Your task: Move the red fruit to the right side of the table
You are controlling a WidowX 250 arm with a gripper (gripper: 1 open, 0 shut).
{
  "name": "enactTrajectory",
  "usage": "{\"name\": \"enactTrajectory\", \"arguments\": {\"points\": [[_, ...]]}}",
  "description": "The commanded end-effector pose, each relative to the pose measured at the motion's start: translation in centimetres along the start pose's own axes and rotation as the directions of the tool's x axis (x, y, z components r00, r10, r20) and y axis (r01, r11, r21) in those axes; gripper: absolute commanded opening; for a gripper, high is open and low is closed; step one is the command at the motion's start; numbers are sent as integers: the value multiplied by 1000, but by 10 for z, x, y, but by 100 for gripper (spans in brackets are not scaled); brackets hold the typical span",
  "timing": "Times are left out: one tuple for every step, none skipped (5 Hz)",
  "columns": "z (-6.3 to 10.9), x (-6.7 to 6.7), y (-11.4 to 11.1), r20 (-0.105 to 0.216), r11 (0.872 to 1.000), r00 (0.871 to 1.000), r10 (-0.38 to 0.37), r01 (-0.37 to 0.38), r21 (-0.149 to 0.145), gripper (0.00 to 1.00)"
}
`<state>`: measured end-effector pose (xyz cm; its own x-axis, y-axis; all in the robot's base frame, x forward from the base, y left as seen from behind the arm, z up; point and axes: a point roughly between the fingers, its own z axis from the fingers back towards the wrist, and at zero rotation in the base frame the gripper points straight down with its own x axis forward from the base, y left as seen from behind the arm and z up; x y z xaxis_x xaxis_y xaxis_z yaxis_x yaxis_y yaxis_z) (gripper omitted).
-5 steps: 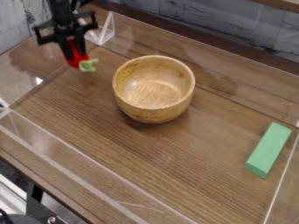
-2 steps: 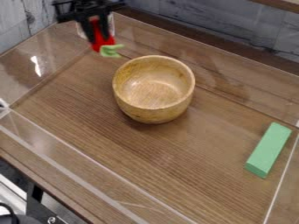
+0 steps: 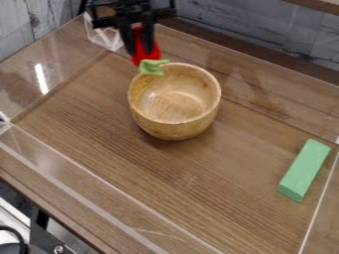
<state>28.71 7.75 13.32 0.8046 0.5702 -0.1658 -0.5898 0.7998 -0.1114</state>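
Claw (image 3: pixel 142 36) of the single arm sits near 11 o'clock in the camera view, its 2 dark fingers pinching the red fruit (image 3: pixel 145 48) between them. The fruit hangs with its red body up by the fingers and its green leafy stem pointing down, toward 6 o'clock. In the view, the stem overlaps the upper-left rim of the wooden bowl (image 3: pixel 173 101), at about the bowl's 11 o'clock; whether stem and rim touch, I cannot tell.

The bowl stands just above the middle of the view, on the dark brown wood-grain table (image 3: pixel 159 184), and its visible inside shows bare pale wood. At 4 o'clock, well apart from the bowl, 1 flat light-green block (image 3: pixel 304 170) lies on the table, its long side slanting from 1 o'clock to 7 o'clock. A coiled dark cable (image 3: pixel 14 238) shows at the 7 o'clock corner, beside the clear wall (image 3: pixel 38 210).
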Motion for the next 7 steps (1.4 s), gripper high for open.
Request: {"name": "enactTrajectory", "arguments": {"points": [[16, -19, -18, 42, 999, 998, -49, 50, -15, 0], [13, -37, -30, 33, 995, 994, -100, 101, -9, 0], [17, -52, -37, 31, 991, 991, -132, 132, -11, 0], [19, -68, -45, 27, 987, 987, -161, 162, -13, 0], [18, -85, -56, 21, 982, 982, -188, 188, -14, 0], [9, -106, -69, 9, 975, 974, -224, 224, -4, 0], [-9, -126, -83, -2, 965, 966, -260, 260, 11, 0]]}}
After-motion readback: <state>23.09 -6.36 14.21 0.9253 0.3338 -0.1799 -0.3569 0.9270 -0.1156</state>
